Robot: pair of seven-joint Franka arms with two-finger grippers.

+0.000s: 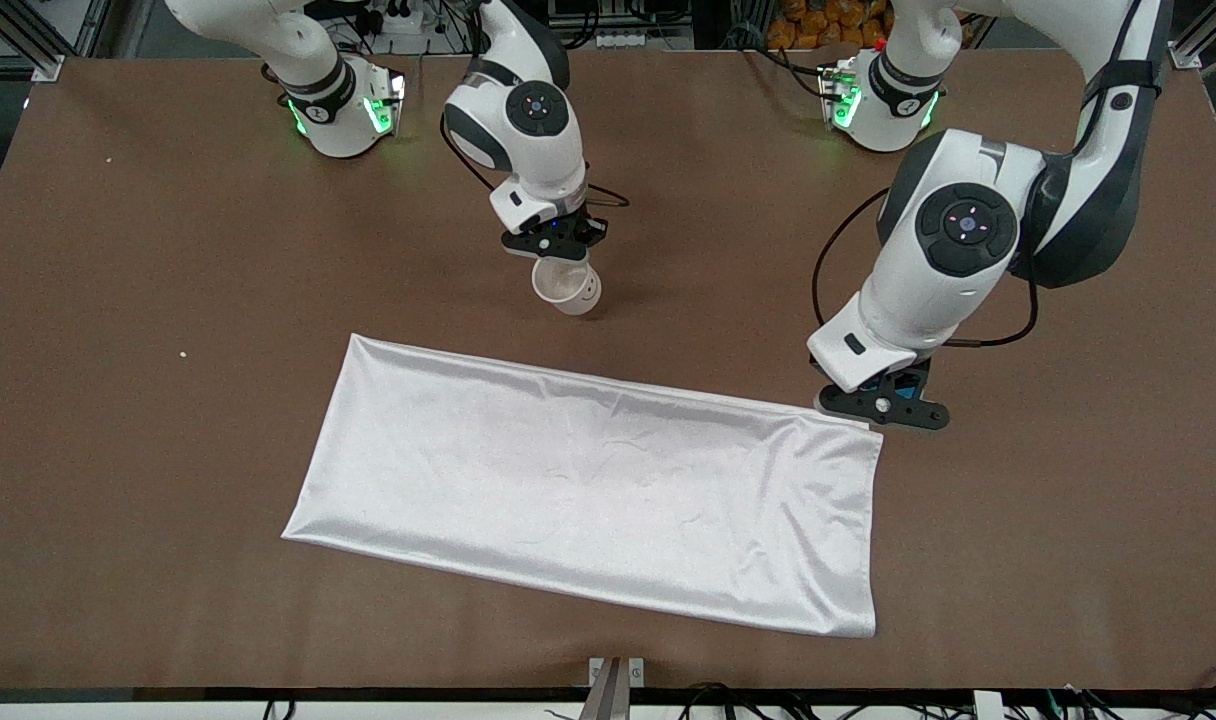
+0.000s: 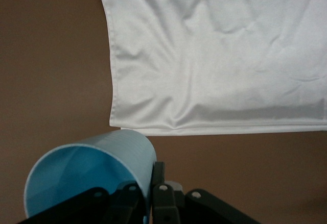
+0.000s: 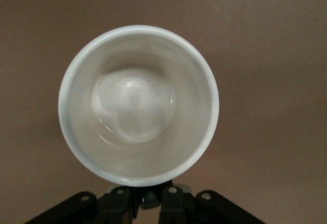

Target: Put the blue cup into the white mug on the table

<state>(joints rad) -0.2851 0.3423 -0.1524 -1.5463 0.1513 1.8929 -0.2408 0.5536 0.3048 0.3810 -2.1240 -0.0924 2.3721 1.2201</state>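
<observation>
Right gripper [image 1: 558, 250] holds the white mug [image 1: 568, 287] over the worktop [image 1: 168, 300]; left gripper [image 2: 148, 196] grips the blue cup [image 2: 92, 175], seemingly tilted, beside the white cloth [image 1: 588, 490].

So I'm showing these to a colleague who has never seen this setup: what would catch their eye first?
Probably the big white cloth spread on the brown table, at the side nearest the front camera. Next, each arm holds a cup: the right gripper is shut on the white mug just over the table, farther from the front camera than the cloth. The left gripper is shut on the blue cup at the cloth's corner toward the left arm's end.
</observation>
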